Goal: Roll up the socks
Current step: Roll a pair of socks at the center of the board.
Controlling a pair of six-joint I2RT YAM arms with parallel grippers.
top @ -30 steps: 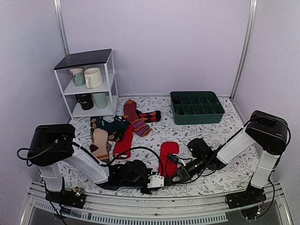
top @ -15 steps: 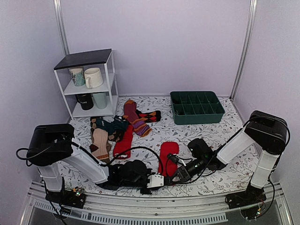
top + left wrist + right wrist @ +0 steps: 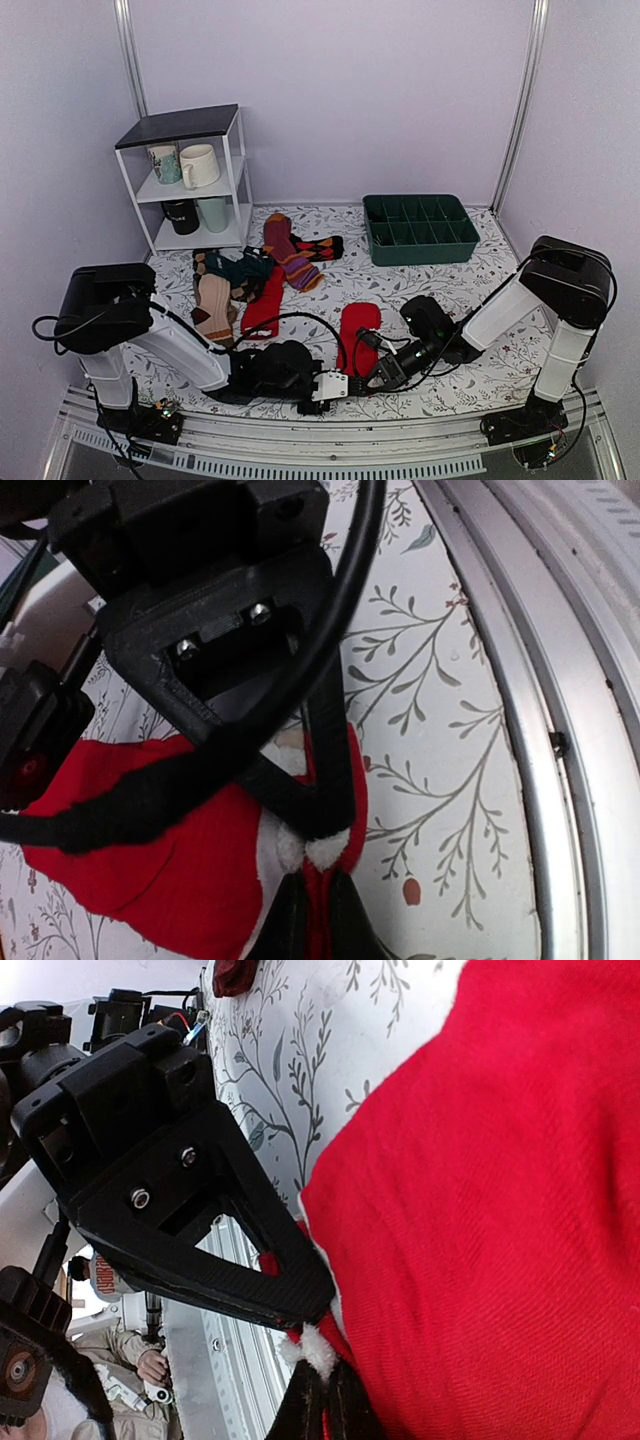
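One red sock (image 3: 360, 325) lies flat at the front centre of the table, its cream cuff end toward the near edge. My left gripper (image 3: 338, 386) and right gripper (image 3: 372, 374) meet tip to tip at that cuff. In the left wrist view my left gripper (image 3: 314, 878) is shut on the red cuff edge of the sock (image 3: 190, 870), with the right gripper's fingers (image 3: 318, 815) pinching just beyond. In the right wrist view my right gripper (image 3: 322, 1370) is shut on the same edge of the sock (image 3: 500, 1210). The second red sock (image 3: 264, 305) lies to the left.
A pile of other socks (image 3: 232, 272) and a maroon striped sock (image 3: 288, 250) lie at the back left. A white shelf with mugs (image 3: 190, 180) stands in the far left corner and a green compartment tray (image 3: 420, 228) at the back right. A metal rail (image 3: 560, 730) runs along the near edge.
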